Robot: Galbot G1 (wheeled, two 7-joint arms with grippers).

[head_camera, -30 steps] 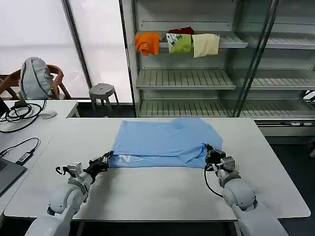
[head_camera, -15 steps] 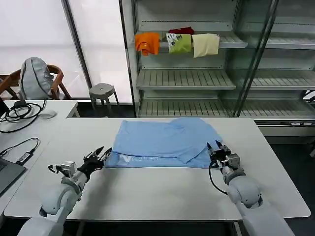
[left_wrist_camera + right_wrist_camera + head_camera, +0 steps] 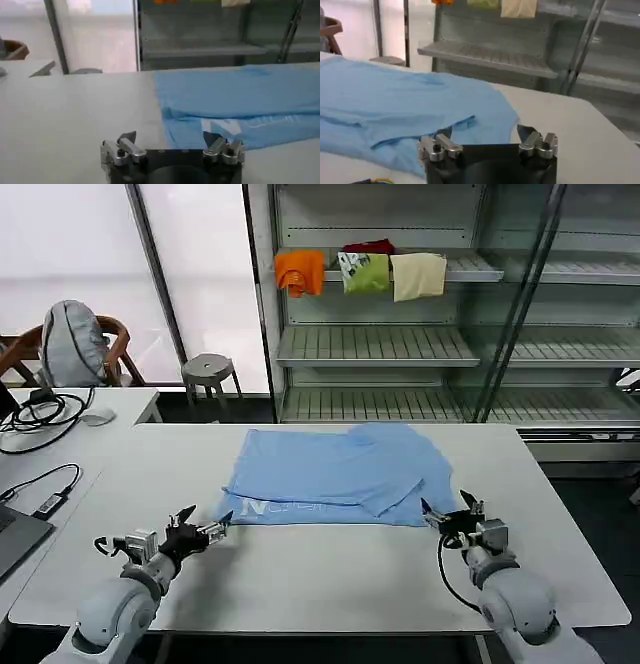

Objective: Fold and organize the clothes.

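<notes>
We see the sky-blue T-shirt lying partly folded mid-table, while the left gripper and right gripper sit just off its near corners, fingers spread and empty — probably clearing it to re-grip.

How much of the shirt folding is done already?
One fold looks done: the blue T-shirt lies doubled on the table, its white lettering along the near edge. Nothing is in hand; the left gripper and right gripper sit open beside its corners. More folds and tidying it away remain.
</notes>
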